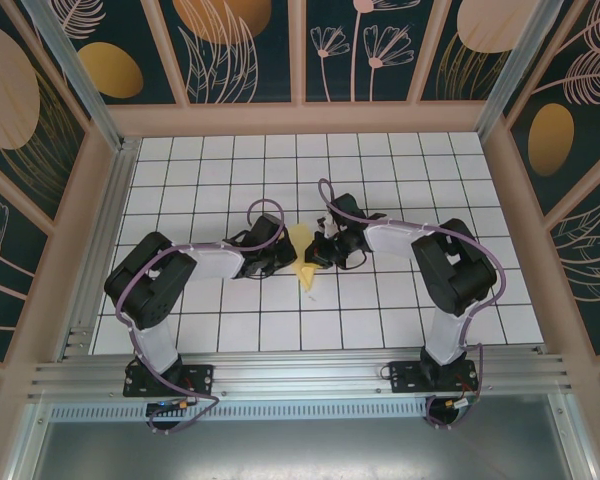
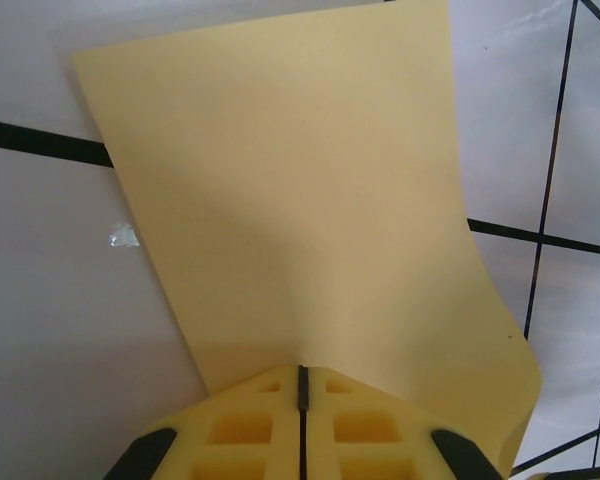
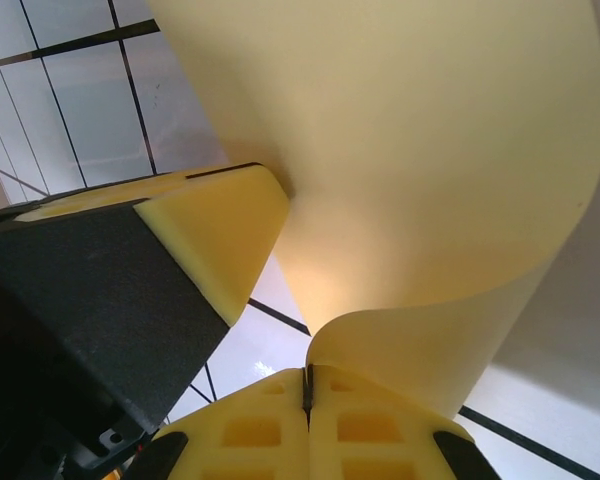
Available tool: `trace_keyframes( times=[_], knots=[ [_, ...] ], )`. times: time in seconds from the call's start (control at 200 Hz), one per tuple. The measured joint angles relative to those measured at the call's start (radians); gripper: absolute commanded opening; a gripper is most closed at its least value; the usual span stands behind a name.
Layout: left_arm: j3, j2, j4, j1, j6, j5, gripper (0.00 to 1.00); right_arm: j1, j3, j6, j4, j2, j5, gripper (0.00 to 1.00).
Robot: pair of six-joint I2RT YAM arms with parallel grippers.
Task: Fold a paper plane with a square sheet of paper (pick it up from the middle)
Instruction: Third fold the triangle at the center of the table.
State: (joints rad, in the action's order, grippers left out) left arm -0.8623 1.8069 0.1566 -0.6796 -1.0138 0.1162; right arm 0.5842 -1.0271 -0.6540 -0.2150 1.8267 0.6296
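- The square sheet of paper [image 1: 301, 243], plain pale yellow, is held only partly off the table near the middle of the white tiled floor [image 1: 380, 320], between the two grippers.
- From above it shows as a small bent yellow shape with one pointed corner reaching toward the near edge.
- In the left wrist view the paper [image 2: 300, 200] lies as a broad flat panel, and its right-hand edge curls over.
- In the right wrist view the paper [image 3: 410, 150] sweeps up in a deep curve and turns back on itself just above the fingers.
- The left gripper [image 2: 302, 390] has its yellow fingers pressed together on the sheet's lower edge, with only a thin dark seam between them.
- The right gripper [image 3: 307, 385] is likewise closed tight, pinching the paper where the curl begins.
- In the right wrist view one yellow finger [image 3: 220, 230] of the left gripper, with its black housing behind it, stands just beside the paper and hides the tiles on that side.
- Both arms reach inward from their bases at the near rail [image 1: 300, 375], elbows out and forearms low, so the wrists meet almost nose to nose.
- Purple cables [image 1: 330, 195] loop above each wrist.
- Dark patterned wall panels [image 1: 230, 50] in pale frames enclose the table.
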Motion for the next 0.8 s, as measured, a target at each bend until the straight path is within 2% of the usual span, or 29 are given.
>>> trace_keyframes(
  times=[0.195,0.43,0.801],
  knots=[
    [-0.032,-0.040,-0.041,0.000,0.014,-0.056,0.11,0.000,0.000,0.001,-0.001,0.002,-0.004,0.00],
    [-0.085,-0.016,-0.109,0.001,0.033,-0.126,0.10,0.000,0.000,0.008,-0.002,0.003,-0.013,0.00],
    [-0.121,0.055,-0.155,0.001,0.037,-0.151,0.06,0.000,0.000,0.011,0.004,0.003,-0.011,0.00]
  ],
)
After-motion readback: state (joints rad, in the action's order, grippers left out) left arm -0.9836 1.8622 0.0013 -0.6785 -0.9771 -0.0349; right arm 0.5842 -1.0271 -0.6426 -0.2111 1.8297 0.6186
